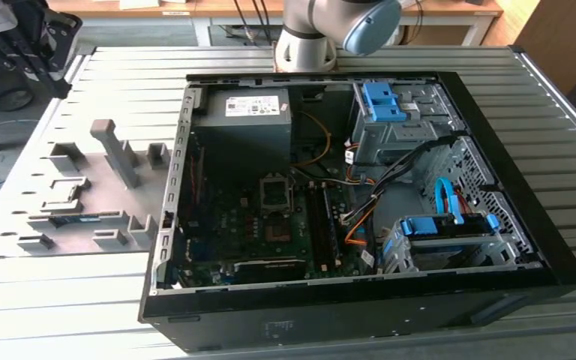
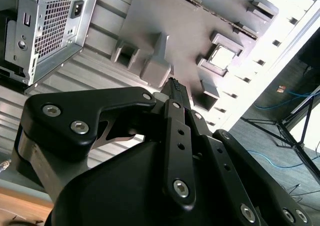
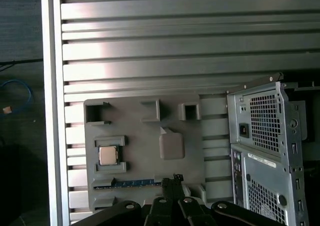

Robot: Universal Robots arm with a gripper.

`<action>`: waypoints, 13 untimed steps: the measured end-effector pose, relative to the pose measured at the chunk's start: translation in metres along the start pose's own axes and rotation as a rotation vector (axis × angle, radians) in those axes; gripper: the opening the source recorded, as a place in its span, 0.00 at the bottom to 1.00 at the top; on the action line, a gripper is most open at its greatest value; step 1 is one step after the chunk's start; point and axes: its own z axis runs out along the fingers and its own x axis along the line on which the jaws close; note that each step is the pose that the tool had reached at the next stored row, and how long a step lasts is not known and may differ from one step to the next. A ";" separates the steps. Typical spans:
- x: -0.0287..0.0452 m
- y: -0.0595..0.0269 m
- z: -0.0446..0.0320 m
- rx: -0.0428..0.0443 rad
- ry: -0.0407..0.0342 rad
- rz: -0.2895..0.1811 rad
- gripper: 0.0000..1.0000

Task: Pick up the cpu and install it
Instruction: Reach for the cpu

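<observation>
Cpu unpicked, gripper empty

Your cpu sat in its pocket on the grey fixture, clear of the gripper, whose fingers were closed together on nothing. I judge you were at the approach, before any grasp. A pick called for opening the fingers and centring them squarely over the chip. Both wrist views showed the cpu; the exterior view gave you the motherboard socket inside the open case.

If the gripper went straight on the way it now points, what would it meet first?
The gripper would probably meet the grey moulded holder plate, close by its tall upright grey block, though depth is unclear. The small silver square cpu sits in its pocket off that line.
</observation>
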 end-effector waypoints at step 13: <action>0.0175 -0.0013 0.0000 0.0000 0.0000 0.000 0.10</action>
